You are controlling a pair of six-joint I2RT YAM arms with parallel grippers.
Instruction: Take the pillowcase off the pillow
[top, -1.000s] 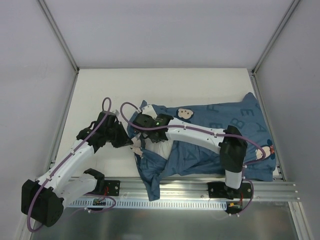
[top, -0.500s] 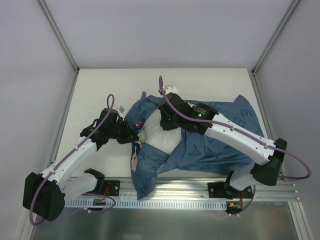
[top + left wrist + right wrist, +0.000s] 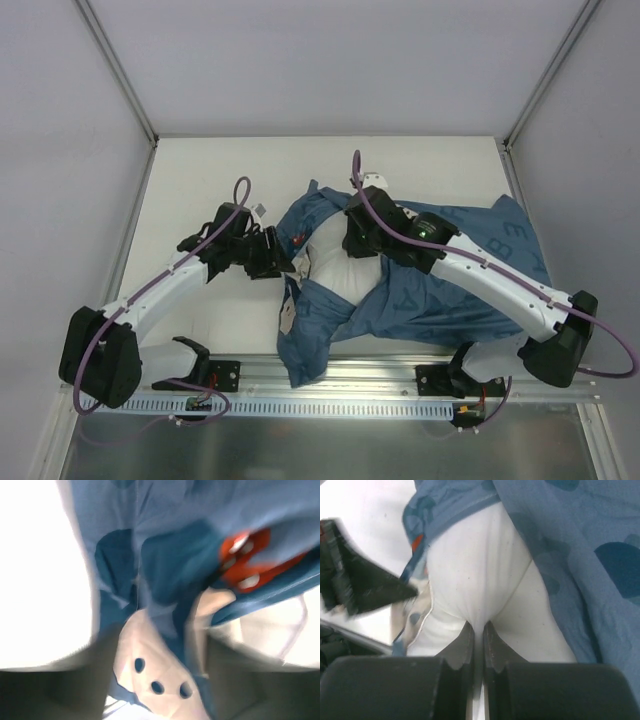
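Note:
The blue pillowcase (image 3: 450, 300) with darker letters lies crumpled across the middle and right of the table. Its open mouth is on the left, where the white pillow (image 3: 330, 270) bulges out. My right gripper (image 3: 352, 245) reaches over the case. In the right wrist view it (image 3: 477, 630) is shut on a pinched ridge of the pillow (image 3: 475, 570), with the pillowcase (image 3: 570, 545) pulled back beside it. My left gripper (image 3: 283, 266) is at the case's left hem. In the blurred left wrist view its jaws (image 3: 162, 680) stand apart, with pillowcase cloth (image 3: 165, 555) lying between them.
A metal rail (image 3: 400, 375) runs along the near edge under the hanging corner of the case. White walls with angled frame posts (image 3: 135, 215) close in the table on the left, right and back. Bare tabletop (image 3: 220, 170) lies to the left and behind.
Both grippers have moved right with the cloth. The right arm has swung out and pulled more white pillow from the case's mouth. The left jaws have come apart.

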